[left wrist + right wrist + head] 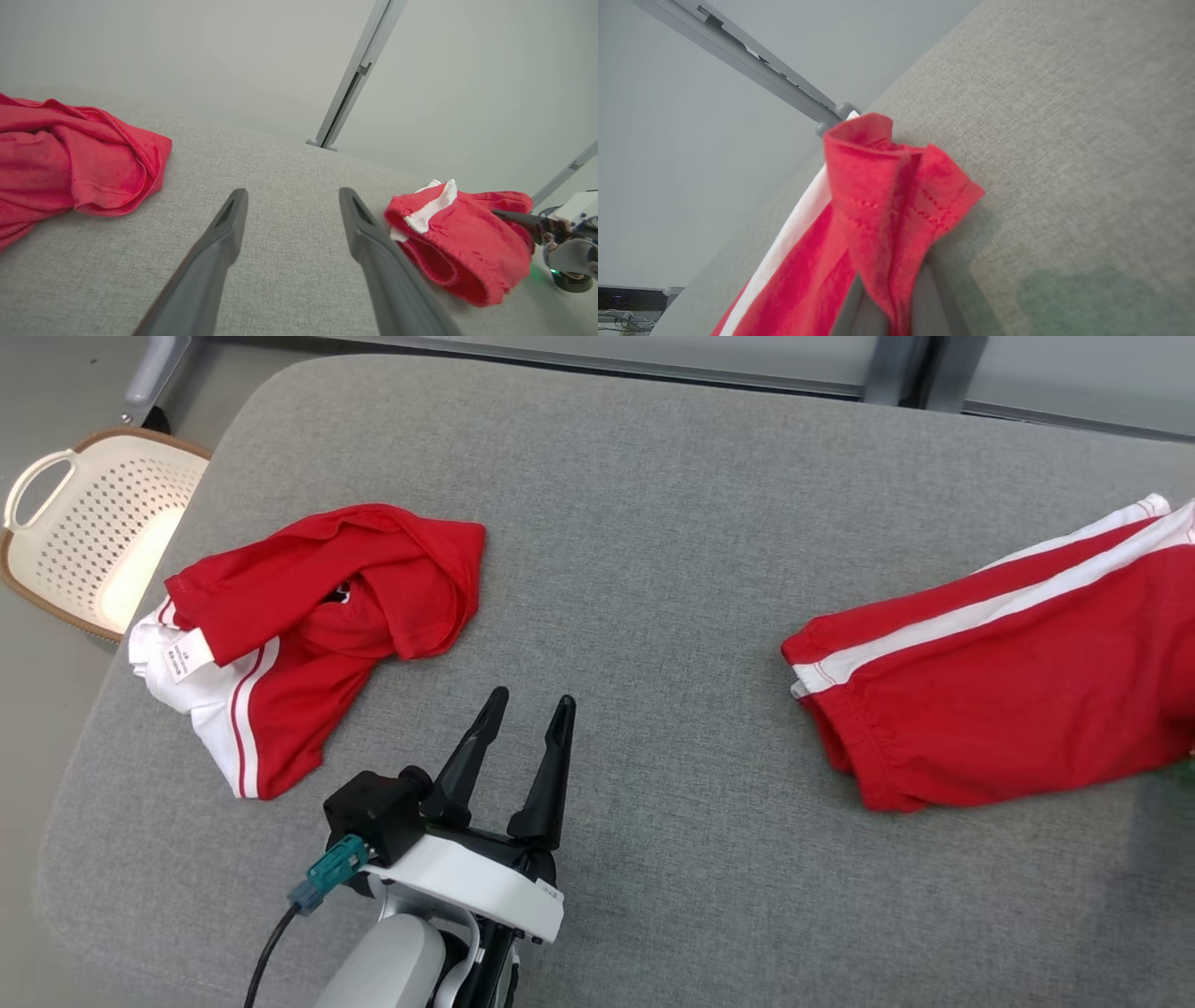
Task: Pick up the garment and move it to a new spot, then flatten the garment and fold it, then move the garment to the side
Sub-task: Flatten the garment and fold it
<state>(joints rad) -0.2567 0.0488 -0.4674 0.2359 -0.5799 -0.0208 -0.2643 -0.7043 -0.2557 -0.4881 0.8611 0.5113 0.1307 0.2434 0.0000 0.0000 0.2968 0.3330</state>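
Well, the right jaws are clenched on the red shorts [1008, 709]. In the right wrist view a bunched fold of red hem stands up between the two grey fingers [931, 303], and the white side stripe runs down beside it. From the left wrist view, one dark finger [514, 217] of that arm reaches into the far end of the shorts.

The shorts lie on the right part of the grey padded table [653, 523], with their gathered end toward the middle. They run out past the right side of the head view, so I cannot tell there how close they come to the table's right edge.

The left jaws are released. Their fingers [546, 775] are spread wide over bare padding near the front and touch neither garment.

A crumpled red shirt [373, 579] with a white panel sits well to the left. Its white corner comes close to the table's left edge, not far from the rounded front corner. Past the far left corner, down on the floor, stands a cream perforated basket [93, 523].

Between the shirt and the shorts is a broad bare stretch of padding that runs from the front right back to the far edge. Behind that far edge a grey metal post [355, 79] rises against a pale wall.
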